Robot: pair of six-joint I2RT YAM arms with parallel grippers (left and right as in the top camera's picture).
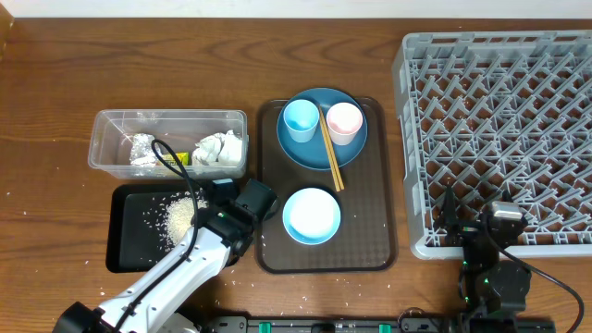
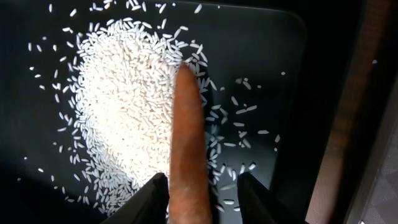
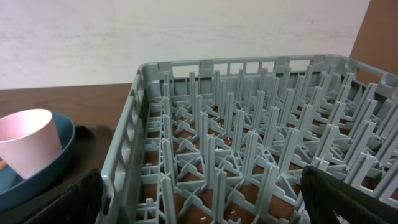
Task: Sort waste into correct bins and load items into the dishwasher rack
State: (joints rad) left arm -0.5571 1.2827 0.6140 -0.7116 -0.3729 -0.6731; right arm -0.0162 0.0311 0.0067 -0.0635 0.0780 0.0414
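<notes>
The left gripper (image 2: 204,184) is positioned low over the black tray (image 2: 273,43), with the carrot (image 2: 188,130) lying lengthwise between its fingers (image 2: 154,198). The jaws are parted. A clear gap is seen on one side of the carrot. Whether the other finger touches it or stands just beside it cannot be told. The carrot appears to rest on the heap of rice (image 2: 118,112), tip pointing away from the gripper. The right gripper (image 3: 205,196) is held wide apart and empty at the near wall of the rack (image 3: 249,124).

The tissue (image 1: 222,146) and foil (image 1: 141,148) are contained in the clear tub (image 1: 100,139). The plate (image 1: 310,153), bowl (image 1: 312,215) and chopsticks (image 1: 331,153) are located on the brown tray (image 1: 370,245). No items are seen in the rack.

Probable faults from this position:
- If the near finger is in contact, the carrot may be dragged or lifted during withdrawal and dropped outside the black tray.
- The rice heap is loose, so the carrot may roll and grains may be scattered by a low retreat. Stray grains are already present on the tabletop (image 1: 55,194).
- The bowl is near the left arm and may be struck by a sideways swing.
</notes>
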